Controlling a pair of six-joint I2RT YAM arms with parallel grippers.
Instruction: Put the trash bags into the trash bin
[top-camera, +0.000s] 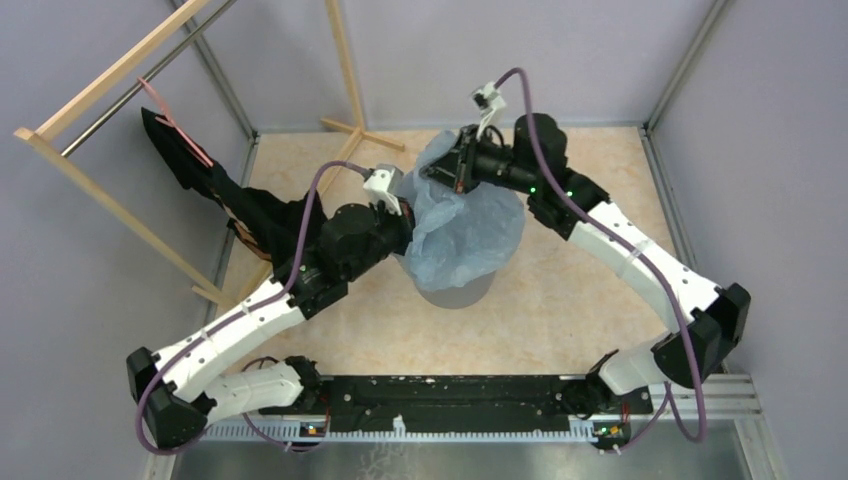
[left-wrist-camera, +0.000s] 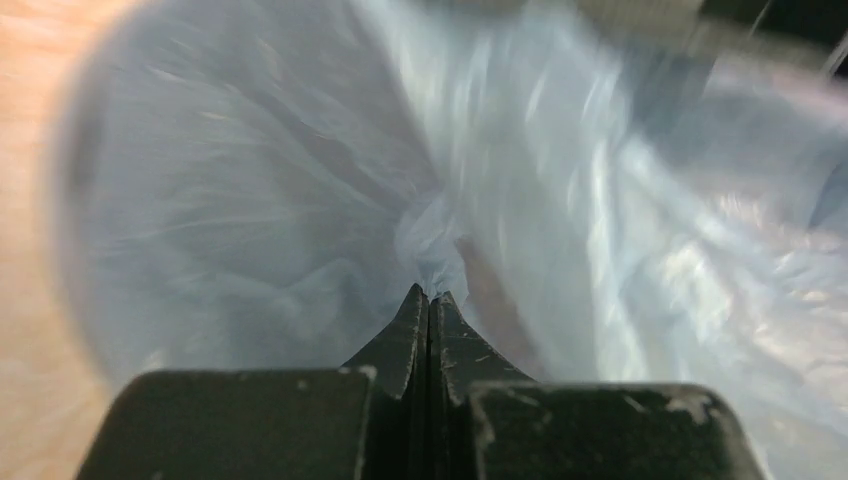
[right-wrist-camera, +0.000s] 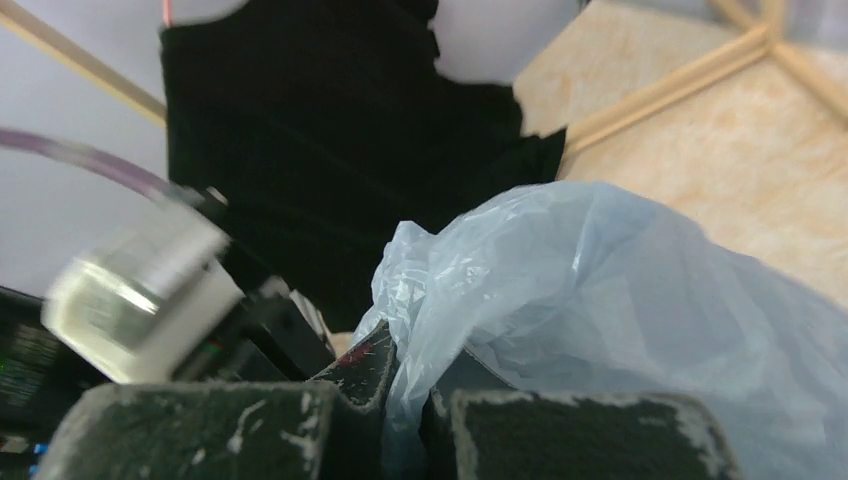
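Trash bags (top-camera: 470, 235): only one was present, a pale-blue film bag draped over the mouth of the single grey trash bin (top-camera: 455, 292), which stood directly beneath it at mid-table. The left gripper (left-wrist-camera: 430, 297), jaws pressed together, pinched the film at the bag's left edge. The right gripper (right-wrist-camera: 405, 365), jaws likewise closed on a fold, held its far edge. Both arms touched it, neither nearer. One black cloth (top-camera: 180, 165) hung from a wooden rack (top-camera: 110, 72) at the left.
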